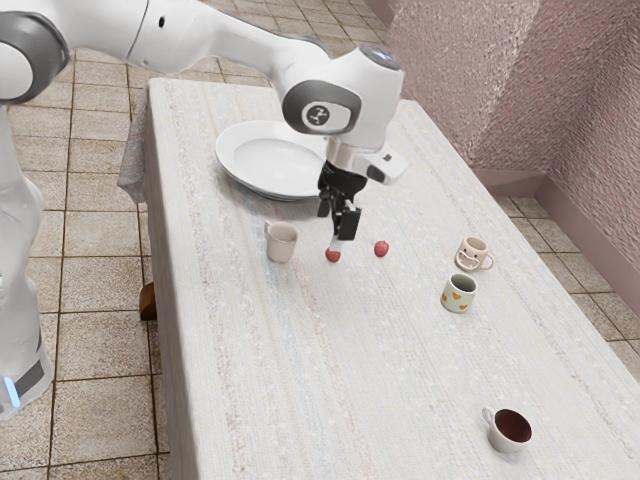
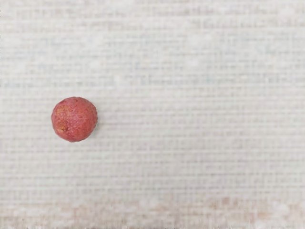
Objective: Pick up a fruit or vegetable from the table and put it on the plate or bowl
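Two small red lychee-like fruits lie on the white tablecloth. One fruit (image 1: 332,255) sits directly under my gripper (image 1: 337,230), which hangs just above it with its fingers apart and nothing between them. The other fruit (image 1: 381,248) rests a short way toward the exterior view's right; in the wrist view this second fruit (image 2: 74,119) lies on the cloth off to one side of my hand. A faint reddish blur (image 2: 190,210) shows at the wrist view's lower edge, under the hand. A large white plate (image 1: 262,158) stands behind the gripper, toward the table's far end.
A beige cup (image 1: 282,241) stands close to the gripper on the exterior view's left. Two patterned mugs (image 1: 472,254) (image 1: 459,293) are to the right, and a white mug with dark contents (image 1: 508,430) sits near the front. The table's edge (image 1: 165,330) runs along the left.
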You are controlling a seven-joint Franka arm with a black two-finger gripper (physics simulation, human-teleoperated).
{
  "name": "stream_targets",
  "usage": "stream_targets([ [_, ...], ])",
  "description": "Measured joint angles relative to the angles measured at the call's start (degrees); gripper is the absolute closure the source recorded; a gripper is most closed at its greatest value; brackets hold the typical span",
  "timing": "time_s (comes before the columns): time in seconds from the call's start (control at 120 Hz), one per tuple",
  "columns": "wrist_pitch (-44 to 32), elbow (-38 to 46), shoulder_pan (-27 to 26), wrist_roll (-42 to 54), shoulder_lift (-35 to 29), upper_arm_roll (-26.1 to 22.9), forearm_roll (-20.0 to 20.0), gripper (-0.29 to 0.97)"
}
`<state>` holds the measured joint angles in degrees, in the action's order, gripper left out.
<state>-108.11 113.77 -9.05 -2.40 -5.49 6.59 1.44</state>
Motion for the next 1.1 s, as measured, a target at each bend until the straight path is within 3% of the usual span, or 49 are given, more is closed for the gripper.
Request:
stream_targets([
  [0.142,-0.9,0.6,1.4,0.4,0.5,0.0,-0.5,0.00],
  [0.342,-2.6,-3.6,7.8,1.2,6.2,-0.1,-0.7,0.00],
  [0.525,-3.4,-4.9,11.8,2.2,7.0,-0.8,-1.1,0.00],
  [0.675,-3.7,-4.9,9.9,2.8,7.0,-0.9,-1.7,0.00],
  [1.042,-3.6,-4.9,-1.6,3.8,6.9,-0.9,-2.9,0.00],
  [1.1,-3.5,-4.9,3.7,3.9,6.8,-7.3,-3.0,0.00],
])
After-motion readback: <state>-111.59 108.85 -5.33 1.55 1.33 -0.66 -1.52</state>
